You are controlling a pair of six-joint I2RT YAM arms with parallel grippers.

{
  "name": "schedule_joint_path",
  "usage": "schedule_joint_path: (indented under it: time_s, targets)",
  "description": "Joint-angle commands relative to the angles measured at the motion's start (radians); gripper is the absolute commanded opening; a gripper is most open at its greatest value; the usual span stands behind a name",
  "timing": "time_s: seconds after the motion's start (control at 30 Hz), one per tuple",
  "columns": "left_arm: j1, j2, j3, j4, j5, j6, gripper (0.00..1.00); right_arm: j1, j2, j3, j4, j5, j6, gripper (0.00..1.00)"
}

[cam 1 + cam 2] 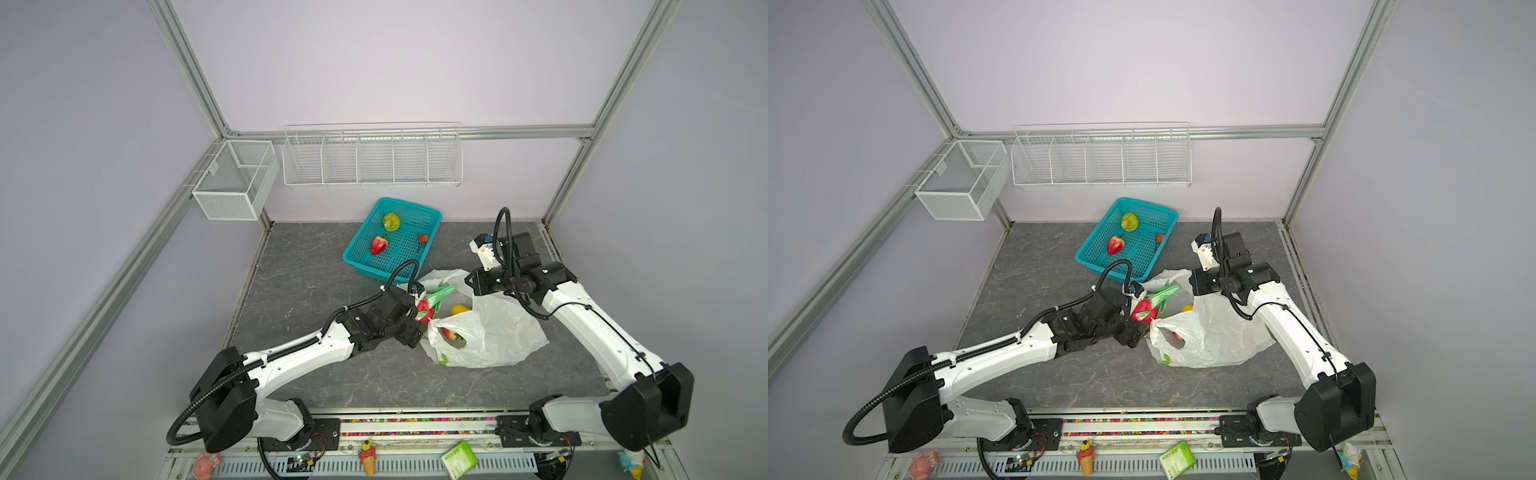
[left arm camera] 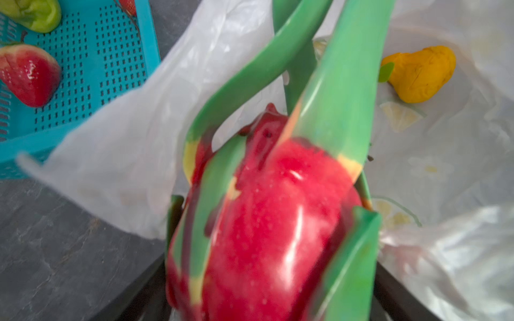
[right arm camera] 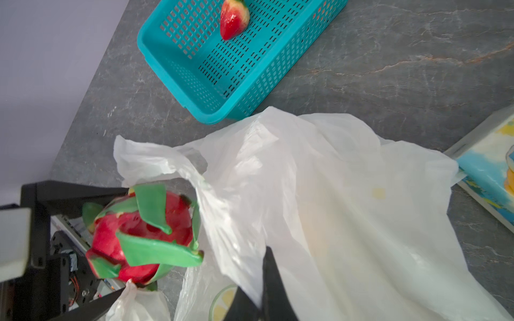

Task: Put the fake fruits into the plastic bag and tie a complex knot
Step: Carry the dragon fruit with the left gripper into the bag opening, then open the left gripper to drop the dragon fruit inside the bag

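Loading step underway: dragon fruit is clamped in the wide-spread left gripper at the mouth of the plastic bag, whose rim is pinched up by the closed right gripper. Next, it should be pushed deeper in and released; strawberry and green fruit are left in the basket.

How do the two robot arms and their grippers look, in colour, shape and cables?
The left arm and the right arm have smooth white shells, black joints and big black elbow housings. A black ribbed cable runs along each arm. The left gripper and right gripper have flat black fingers.
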Motion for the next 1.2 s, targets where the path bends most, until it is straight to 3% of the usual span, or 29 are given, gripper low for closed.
schedule_joint_path:
  time_s: [0.0,0.1,0.2,0.33,0.47,0.67,0.83,0.97,1.17]
  targets:
    - [0.008,0.058,0.082,0.086,0.069,0.028,0.33,0.017,0.007,0.025,-0.015,-0.055,-0.027,0.07]
    - [0.008,0.122,0.127,0.110,0.193,0.034,0.33,0.021,0.002,0.015,0.023,-0.071,0.045,0.07]
    - [0.006,0.174,0.131,0.143,0.243,0.029,0.33,0.014,-0.015,0.004,0.050,-0.025,0.119,0.07]
    - [0.005,0.217,0.130,0.132,0.231,0.076,0.33,-0.002,-0.051,-0.009,0.066,0.034,0.181,0.07]
    - [0.006,0.279,0.165,0.104,0.220,0.120,0.34,-0.006,-0.082,-0.038,0.127,0.004,0.244,0.07]
    - [0.006,0.350,0.236,0.132,0.247,0.102,0.34,0.000,-0.082,-0.074,0.199,-0.083,0.305,0.07]
    - [0.009,0.378,0.278,0.225,0.259,0.037,0.36,0.005,-0.082,-0.106,0.213,-0.083,0.319,0.07]
    - [0.011,0.428,0.285,0.297,0.224,0.005,0.44,0.004,-0.087,-0.118,0.202,-0.056,0.312,0.07]
    - [0.017,0.466,0.281,0.309,0.213,-0.002,0.62,-0.004,-0.112,-0.114,0.172,0.003,0.282,0.07]
